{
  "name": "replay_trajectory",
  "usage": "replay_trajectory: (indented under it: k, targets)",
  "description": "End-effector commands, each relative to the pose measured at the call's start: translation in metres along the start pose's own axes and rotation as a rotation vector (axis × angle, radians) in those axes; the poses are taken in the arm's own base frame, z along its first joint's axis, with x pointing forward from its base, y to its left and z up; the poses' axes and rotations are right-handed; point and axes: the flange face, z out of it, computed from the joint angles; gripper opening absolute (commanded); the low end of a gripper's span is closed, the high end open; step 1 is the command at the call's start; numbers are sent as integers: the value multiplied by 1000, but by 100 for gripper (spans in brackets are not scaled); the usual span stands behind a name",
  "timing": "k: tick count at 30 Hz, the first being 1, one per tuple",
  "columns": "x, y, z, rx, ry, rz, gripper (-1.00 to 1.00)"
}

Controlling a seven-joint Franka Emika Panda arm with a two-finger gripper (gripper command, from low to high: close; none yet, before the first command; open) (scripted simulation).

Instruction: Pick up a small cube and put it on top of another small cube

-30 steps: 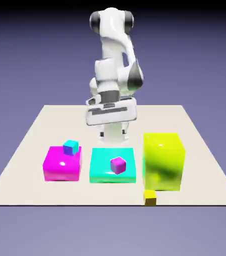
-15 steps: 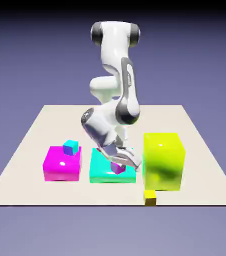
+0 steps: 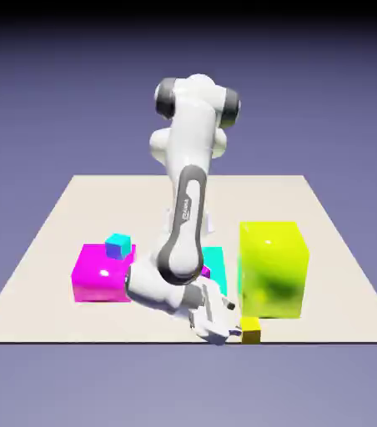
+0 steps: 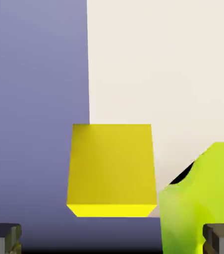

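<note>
Exterior view: gripper low beside tiny yellow cube, at table's near edge, just in front of large yellow-green block. Nothing lifted; grasp and stacking remain.

Hand view: jaws spread wide, empty; tiny yellow cube ahead of fingertips, table edge on one side, yellow-green block crowding the other.

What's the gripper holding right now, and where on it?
Nothing held. The gripper is open; the small yellow cube sits ahead of its fingertips, not between them, beside the large yellow-green block.
</note>
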Motion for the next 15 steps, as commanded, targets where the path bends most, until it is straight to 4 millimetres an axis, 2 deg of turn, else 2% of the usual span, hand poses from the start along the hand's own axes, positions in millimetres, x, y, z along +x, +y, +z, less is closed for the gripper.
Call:
replay_trajectory:
  k: [1,2,4,5,6,10,13,15]
  targets:
    - [0,0,0,0,0,0,-100]
    - [0,0,0,0,0,0,-100]
    - [-11,10,-48,0,0,-1,-100]
    - [-26,13,-65,6,15,-44,-100]
    - [-26,14,-93,25,24,-64,-100]
    - [25,35,-222,103,17,-34,-100]
    - [74,69,-306,153,-5,5,-100]
    - [110,100,-353,181,-29,36,-100]
